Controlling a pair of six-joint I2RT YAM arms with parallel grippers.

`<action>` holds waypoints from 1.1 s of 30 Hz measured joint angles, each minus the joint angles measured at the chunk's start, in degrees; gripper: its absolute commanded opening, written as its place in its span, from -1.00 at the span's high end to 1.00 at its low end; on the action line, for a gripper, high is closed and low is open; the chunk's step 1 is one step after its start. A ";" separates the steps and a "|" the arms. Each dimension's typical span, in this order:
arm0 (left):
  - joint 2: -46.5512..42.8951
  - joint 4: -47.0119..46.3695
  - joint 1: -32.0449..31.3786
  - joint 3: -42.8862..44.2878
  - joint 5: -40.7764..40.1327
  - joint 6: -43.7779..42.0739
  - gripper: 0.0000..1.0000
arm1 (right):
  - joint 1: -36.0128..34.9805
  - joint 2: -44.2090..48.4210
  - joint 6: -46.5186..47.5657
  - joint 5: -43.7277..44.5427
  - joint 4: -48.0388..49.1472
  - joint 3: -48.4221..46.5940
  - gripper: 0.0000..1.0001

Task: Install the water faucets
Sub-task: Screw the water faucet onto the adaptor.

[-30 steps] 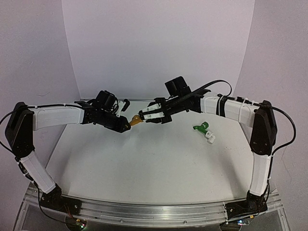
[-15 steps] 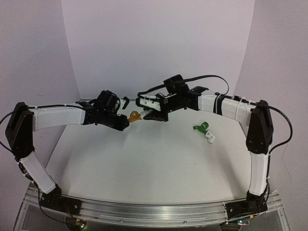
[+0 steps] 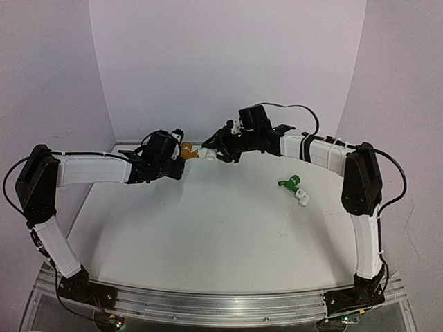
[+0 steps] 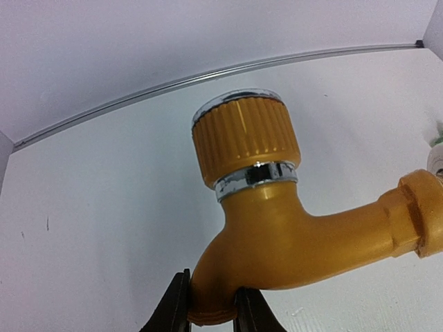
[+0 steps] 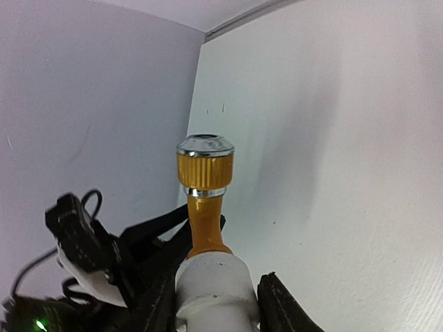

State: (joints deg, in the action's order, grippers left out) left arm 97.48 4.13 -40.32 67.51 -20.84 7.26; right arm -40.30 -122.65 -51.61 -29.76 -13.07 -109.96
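My left hand [image 4: 213, 308] is pinched tight on the spout tip of the orange-yellow faucet [image 4: 277, 235], which I hold up off the surface [image 3: 221, 235] near its far edge. My right hand [image 5: 218, 311] is closed around a white fitting [image 5: 208, 277] at the faucet's other end, so the faucet spans between my two hands. The green faucet [image 3: 289, 183] lies on the surface off to my right, well apart from both hands, with another white piece [image 3: 303, 199] touching it.
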 measured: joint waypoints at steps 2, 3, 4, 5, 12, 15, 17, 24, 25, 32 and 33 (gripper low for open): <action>0.92 -0.11 -0.02 0.00 -2.09 0.16 1.00 | 0.40 -1.40 -10.28 -0.58 3.09 0.81 1.00; 1.25 0.10 0.00 -0.06 -2.70 0.23 1.00 | 0.43 -1.78 -14.62 -0.40 4.52 1.62 0.90; 1.33 0.11 0.00 -0.31 -2.99 0.29 1.00 | 0.41 -1.88 -17.74 -0.12 5.35 2.30 0.69; 1.33 0.05 -0.02 -0.50 -3.11 0.38 1.00 | 0.36 -1.88 -19.87 0.23 5.84 2.69 0.44; 0.34 -3.03 -0.41 -2.47 -2.96 2.05 1.00 | 0.97 -1.84 -17.92 -0.84 7.45 2.85 -0.80; -1.37 -3.26 -0.63 -4.45 -2.21 2.82 1.00 | 1.82 -1.08 -10.38 -4.30 7.50 3.27 -0.95; -2.43 -3.05 -0.67 -5.44 -1.45 3.25 1.00 | 2.61 0.61 -3.42 -5.71 7.27 4.42 -0.97; -3.07 0.70 0.04 -5.66 5.80 3.90 1.00 | 4.62 13.62 37.05 -7.25 4.03 10.50 -0.96; -3.07 1.74 0.35 -5.56 7.80 4.07 1.00 | 4.58 15.83 43.38 -7.45 3.71 11.94 -0.96; -3.07 8.06 3.17 -3.43 22.83 5.20 1.00 | 2.53 24.20 89.00 -8.94 1.53 19.21 -0.96; -3.07 8.81 3.36 -2.99 24.40 5.19 1.00 | 2.05 23.94 93.70 -8.91 0.72 19.45 -0.95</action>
State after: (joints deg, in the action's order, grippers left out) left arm 94.41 12.94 -36.96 64.51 3.56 12.45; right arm -38.25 -98.71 42.09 -38.67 -12.35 -90.51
